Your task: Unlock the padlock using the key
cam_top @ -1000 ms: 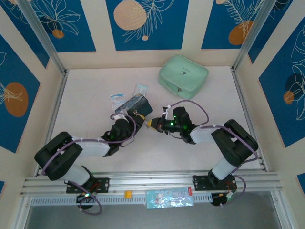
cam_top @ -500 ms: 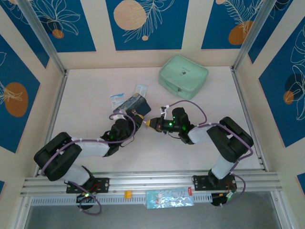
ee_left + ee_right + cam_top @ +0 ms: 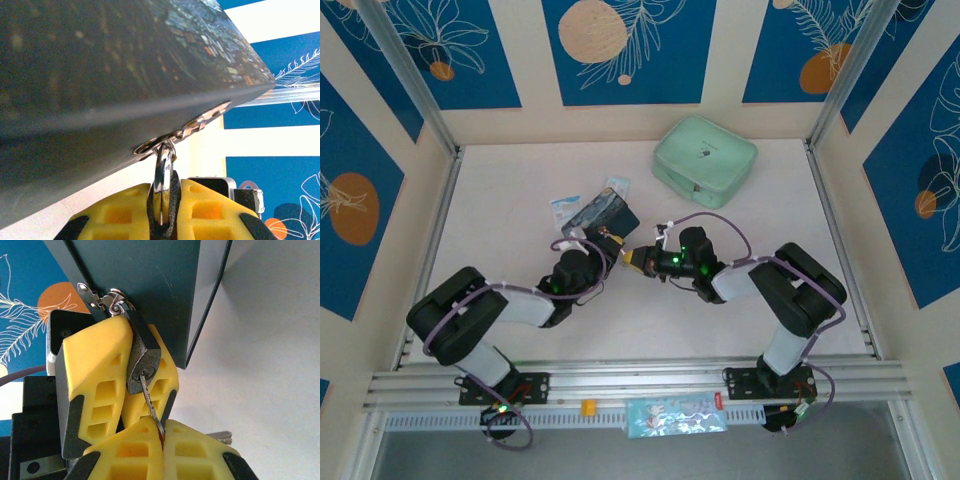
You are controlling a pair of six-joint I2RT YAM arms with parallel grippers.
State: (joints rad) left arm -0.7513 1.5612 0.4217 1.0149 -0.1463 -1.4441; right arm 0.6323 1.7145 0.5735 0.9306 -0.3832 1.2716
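Padlock (image 3: 144, 357) hangs off tin box (image 3: 165, 285) hasp (image 3: 100, 297), mid-table (image 3: 520, 180). Left gripper (image 3: 164, 207) pinches its small, rigid, slick body. Right gripper (image 3: 161, 440) clamps key (image 3: 149, 400), blade tip at the keyhole. Thin blade probably bends; hold close, twist gently.

Both arms reach in from their bases at the near edge, elbows bent outward and forearms low over the table, so that the left gripper (image 3: 607, 243) and the right gripper (image 3: 635, 260) meet tip to tip near the middle. The left gripper points far and right, its yellow fingers (image 3: 115, 215) clamped on either side of the padlock (image 3: 142, 360). The right gripper points left, its fingers (image 3: 125, 455) pressed together on the key (image 3: 150, 407).
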